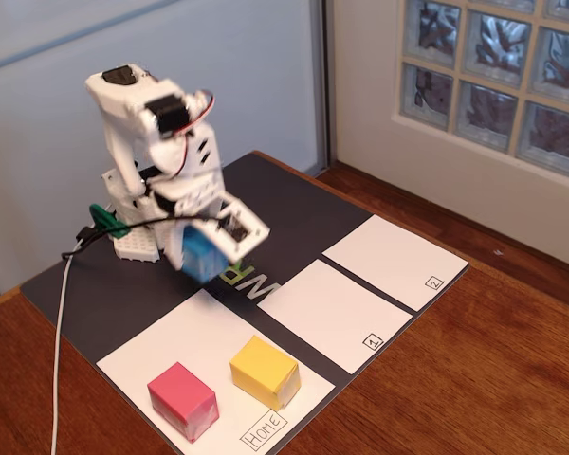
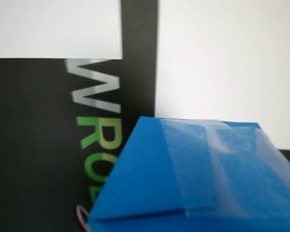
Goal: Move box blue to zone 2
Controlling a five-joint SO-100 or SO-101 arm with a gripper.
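Observation:
The blue box [image 1: 203, 256] hangs in the air in my gripper [image 1: 209, 248], above the black mat near the lettering, at the far edge of the Home sheet. The picture is motion-blurred there. In the wrist view the blue box [image 2: 193, 179] fills the lower right, with clear tape over its top; my fingers are hidden behind it. Zone 2 [image 1: 389, 256] is the white rectangle at the far right of the mat, with a small boxed "2" [image 1: 433, 282] in its corner. It lies well to the right of the gripper, beyond zone 1.
Zone 1 [image 1: 327, 308] lies between the gripper and zone 2. A yellow cube [image 1: 264, 370] and a pink cube [image 1: 183, 399] sit on the Home sheet [image 1: 161, 346]. The arm's base [image 1: 137, 242] and a white cable [image 1: 59, 351] stand at the left. Wooden table [image 1: 493, 370] surrounds the mat.

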